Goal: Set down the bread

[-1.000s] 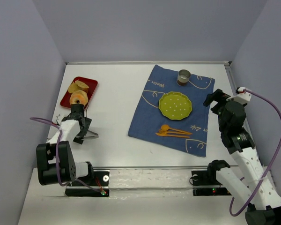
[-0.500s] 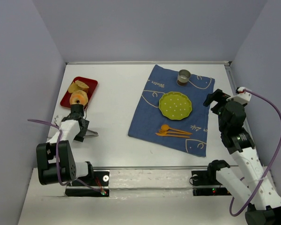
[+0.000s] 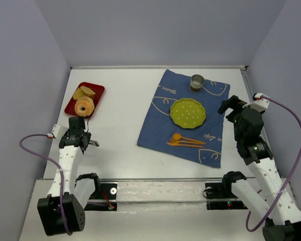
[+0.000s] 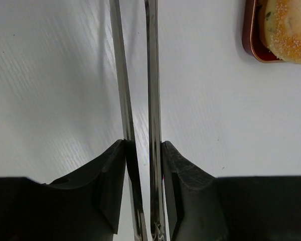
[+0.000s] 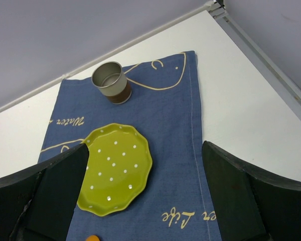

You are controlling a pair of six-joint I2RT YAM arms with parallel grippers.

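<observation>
The bread (image 3: 84, 106) is an orange-golden ring lying at the near end of a red tray (image 3: 95, 90); the left wrist view catches its seeded edge (image 4: 287, 31) at the top right. My left gripper (image 3: 82, 140) (image 4: 143, 146) hangs over the bare table just near of the tray, shut on a pair of metal tongs (image 4: 151, 75), whose two thin arms run forward between the pads. My right gripper (image 3: 226, 107) (image 5: 145, 145) is open above the right side of the blue cloth, holding nothing.
The red tray also holds a flat tan piece (image 3: 83, 92). On the blue cloth (image 3: 160, 125) lie a green dotted plate (image 3: 188, 112) (image 5: 115, 168), a metal cup (image 3: 197, 82) (image 5: 111, 80) and orange cutlery (image 3: 184, 141). Walls enclose the table on three sides.
The left gripper has closed from wide open onto the tongs. The left arm has swung to a new pose, wrist pulled slightly nearer. The right arm has not moved.
</observation>
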